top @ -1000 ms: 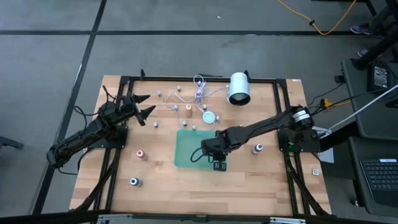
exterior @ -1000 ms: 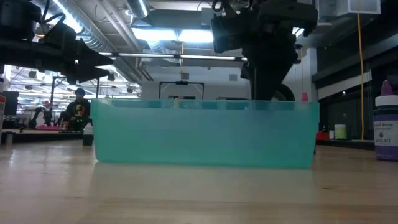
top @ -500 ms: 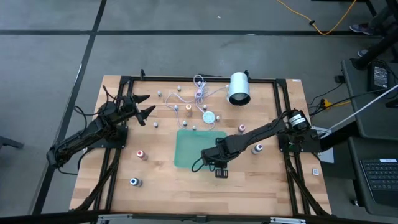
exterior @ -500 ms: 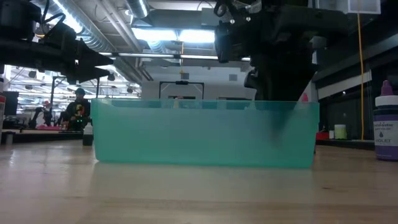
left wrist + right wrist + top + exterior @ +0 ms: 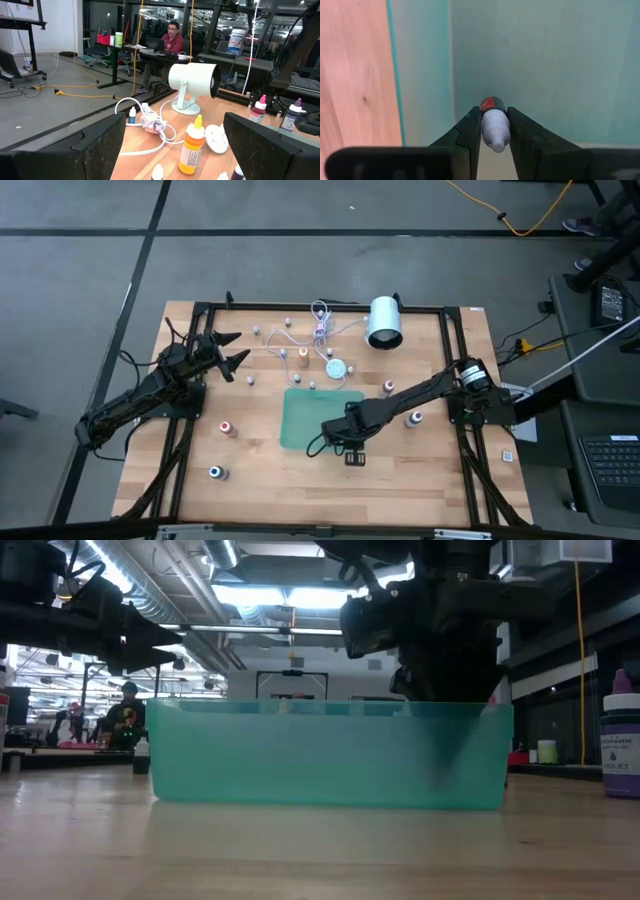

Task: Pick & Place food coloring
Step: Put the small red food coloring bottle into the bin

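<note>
My right gripper (image 5: 338, 432) reaches down into the near right part of the green tray (image 5: 305, 415) and is shut on a tiny food coloring bottle (image 5: 493, 122) with a pale cap and a red label. In the low view it stands inside the tray's wall (image 5: 330, 755). Other food coloring bottles stand upright on the table: red (image 5: 228, 427), blue (image 5: 215, 472), orange (image 5: 303, 356), pink (image 5: 388, 387) and violet (image 5: 414, 419). My left gripper (image 5: 235, 348) waits open and empty at the far left. My right gripper pinches the bottle's pale cap end (image 5: 494, 131) between its two fingers (image 5: 470, 127), from above, pointing down. The bottle lies along the fingers, its cap toward the wrist and its red-labelled body (image 5: 492, 104) toward the tray floor. Whether its base touches the floor I cannot tell.
A large white cylinder (image 5: 384, 322) on a stand, a white round disc (image 5: 337, 367) and a coiled cable (image 5: 321, 320) lie at the far side. Several tiny pale bottles stand around the tray's far edge. Bare wood lies along the near edge.
My right gripper has gone a little toward the table's near edge and down into the tray, still shut on the bottle.
</note>
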Controlling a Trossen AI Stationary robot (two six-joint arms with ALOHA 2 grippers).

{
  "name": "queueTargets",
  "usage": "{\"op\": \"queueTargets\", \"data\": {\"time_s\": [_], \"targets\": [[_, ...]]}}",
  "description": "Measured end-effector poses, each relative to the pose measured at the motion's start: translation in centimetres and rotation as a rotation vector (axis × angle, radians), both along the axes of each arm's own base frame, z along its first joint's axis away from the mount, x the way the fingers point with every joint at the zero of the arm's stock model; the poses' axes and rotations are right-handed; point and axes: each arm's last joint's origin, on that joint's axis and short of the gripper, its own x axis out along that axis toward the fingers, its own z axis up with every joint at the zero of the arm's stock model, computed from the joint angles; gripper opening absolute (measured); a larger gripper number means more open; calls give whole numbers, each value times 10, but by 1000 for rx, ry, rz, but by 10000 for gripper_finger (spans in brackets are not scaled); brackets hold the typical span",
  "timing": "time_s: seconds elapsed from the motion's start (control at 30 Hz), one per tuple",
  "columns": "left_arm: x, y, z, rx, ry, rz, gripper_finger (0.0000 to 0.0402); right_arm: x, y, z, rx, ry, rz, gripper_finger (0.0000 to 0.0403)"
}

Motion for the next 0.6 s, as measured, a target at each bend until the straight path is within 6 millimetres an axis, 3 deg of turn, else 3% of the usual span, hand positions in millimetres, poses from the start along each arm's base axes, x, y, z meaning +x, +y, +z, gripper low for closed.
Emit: {"op": "queueTargets", "data": {"time_s": [0.6], "targets": [[0,0,0,0,0,0,333,0,0,-4,-2,11,0,96]]}}
